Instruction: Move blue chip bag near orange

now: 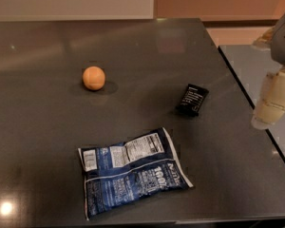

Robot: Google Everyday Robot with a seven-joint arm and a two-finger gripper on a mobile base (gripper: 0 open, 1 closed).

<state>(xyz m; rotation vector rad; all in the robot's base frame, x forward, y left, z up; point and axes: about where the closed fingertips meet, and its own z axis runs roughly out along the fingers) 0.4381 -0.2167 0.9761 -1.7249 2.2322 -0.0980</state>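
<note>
The blue chip bag (133,172) lies flat on the dark table (47,127), near the front edge, with its white text and label panels facing up. The orange (93,78) sits on the table to the back left of the bag, well apart from it. My gripper (270,106) hangs at the far right edge of the view, over the table's right side. It is to the right of the bag, above it and away from it, and touches nothing.
A small black packet (192,99) lies to the right of the orange, between the bag and my gripper. The table's right edge runs diagonally under the gripper, with a grey surface (249,65) beyond. A wall stands behind the table.
</note>
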